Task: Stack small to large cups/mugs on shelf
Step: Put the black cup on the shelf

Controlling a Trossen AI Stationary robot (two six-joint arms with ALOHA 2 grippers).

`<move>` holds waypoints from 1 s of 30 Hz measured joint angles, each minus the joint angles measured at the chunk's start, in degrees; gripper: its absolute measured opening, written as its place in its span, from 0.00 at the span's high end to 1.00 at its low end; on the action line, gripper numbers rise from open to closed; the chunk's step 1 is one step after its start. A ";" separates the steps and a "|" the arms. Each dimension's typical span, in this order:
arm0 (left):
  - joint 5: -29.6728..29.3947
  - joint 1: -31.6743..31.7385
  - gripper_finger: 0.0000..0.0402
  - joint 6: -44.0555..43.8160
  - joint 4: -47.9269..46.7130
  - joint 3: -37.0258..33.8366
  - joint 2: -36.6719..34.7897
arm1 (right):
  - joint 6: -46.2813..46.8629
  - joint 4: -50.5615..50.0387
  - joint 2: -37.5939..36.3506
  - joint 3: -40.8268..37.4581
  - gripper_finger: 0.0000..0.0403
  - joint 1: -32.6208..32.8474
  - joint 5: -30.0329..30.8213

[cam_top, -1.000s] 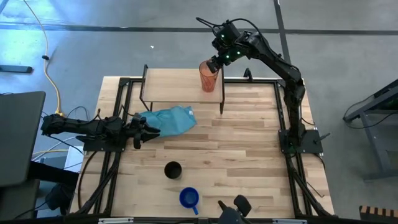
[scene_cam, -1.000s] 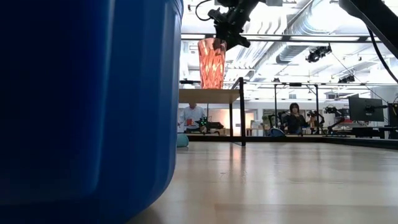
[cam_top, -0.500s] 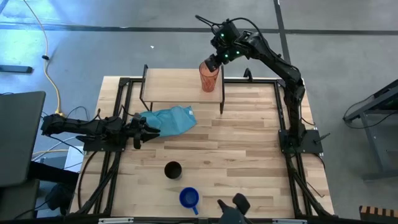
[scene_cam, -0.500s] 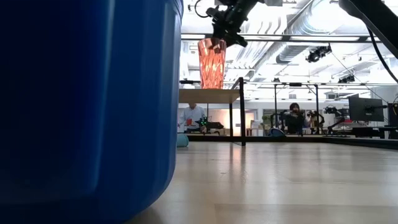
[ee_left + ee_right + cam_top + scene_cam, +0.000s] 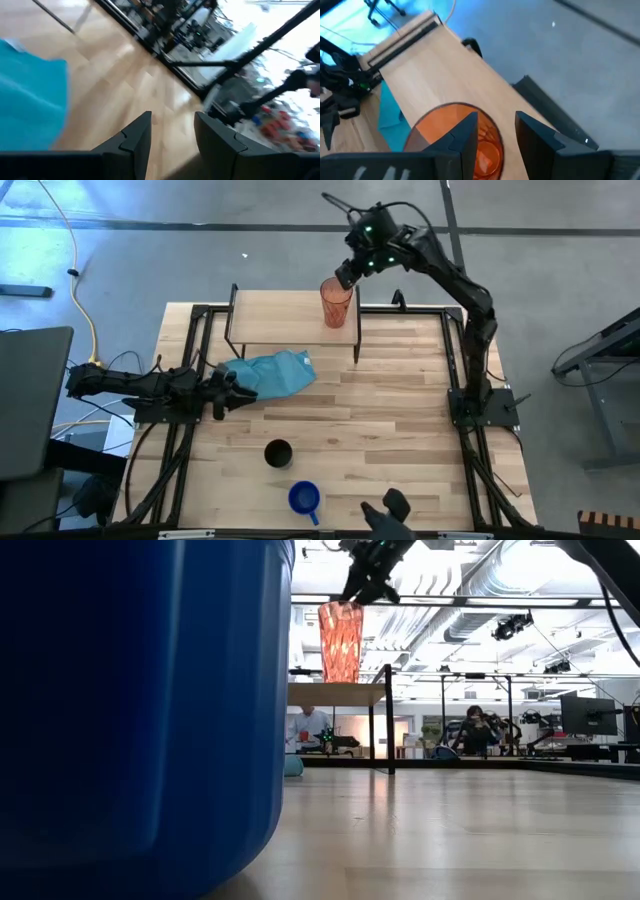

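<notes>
Landmark: shelf [image 5: 290,317], light wood top on black legs, at the table's [image 5: 400,410] far edge.

- Blue mug [image 5: 304,498]: nearest item, at the table's near edge, well apart from the shelf; upright, interior not discernible.
- Black cup [image 5: 278,452]: just beyond the mug, upright, open mouth dark; contents cannot be told.
- Teal cloth [image 5: 272,372]: crumpled on the table just in front of the shelf.
- Left gripper [image 5: 232,388]: low beside the cloth's edge, fingers apart, holding nothing.
- Red-orange tumbler [image 5: 336,302]: upright on the shelf's right end, looks empty.
- Right gripper [image 5: 345,275]: above the tumbler's rim, fingers apart, clear of it.
</notes>
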 joint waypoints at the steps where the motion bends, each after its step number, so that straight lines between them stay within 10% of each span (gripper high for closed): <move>1: 1.51 0.00 0.66 -1.61 0.01 -0.01 0.00 | -0.63 0.12 -0.77 0.00 0.70 -0.24 -0.01; 10: 8.30 0.00 0.66 -13.43 1.03 -0.01 0.00 | -9.70 0.57 -9.86 0.00 0.70 -0.22 -4.68; 17: 15.54 -0.21 0.66 -23.02 8.03 -0.01 0.00 | -13.96 -4.52 -16.74 0.01 0.70 0.94 -21.01; 22: 13.81 -3.45 0.66 -23.95 11.73 1.98 0.82 | -18.13 -14.56 -20.25 0.03 0.70 4.32 -31.42; 30: 8.76 -9.53 0.66 -17.06 11.18 9.12 12.36 | -17.77 -24.93 -21.63 -0.13 0.70 12.82 -31.55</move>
